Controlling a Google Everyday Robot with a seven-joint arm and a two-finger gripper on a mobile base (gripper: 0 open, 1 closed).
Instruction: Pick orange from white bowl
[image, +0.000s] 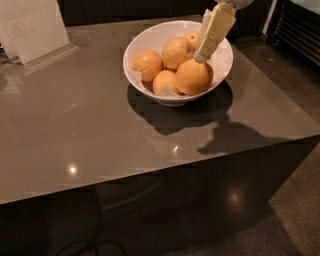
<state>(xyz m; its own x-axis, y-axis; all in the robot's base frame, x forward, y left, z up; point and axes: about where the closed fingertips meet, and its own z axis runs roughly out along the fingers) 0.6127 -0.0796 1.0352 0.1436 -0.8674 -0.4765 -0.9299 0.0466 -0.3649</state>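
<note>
The white bowl stands on the glossy grey table, right of the middle and towards the back. It holds several oranges. The pale yellowish orange lies in the middle of the bowl. A bigger, deeper-orange one lies at the front right, and smaller ones lie at the left, front and back. My gripper comes down from the top right over the bowl. Its cream tips sit just right of the pale orange and just above the big one.
A clear stand with a white card is at the table's back left. The table's front edge and right edge drop to a dark floor. A dark slatted unit stands at the far right.
</note>
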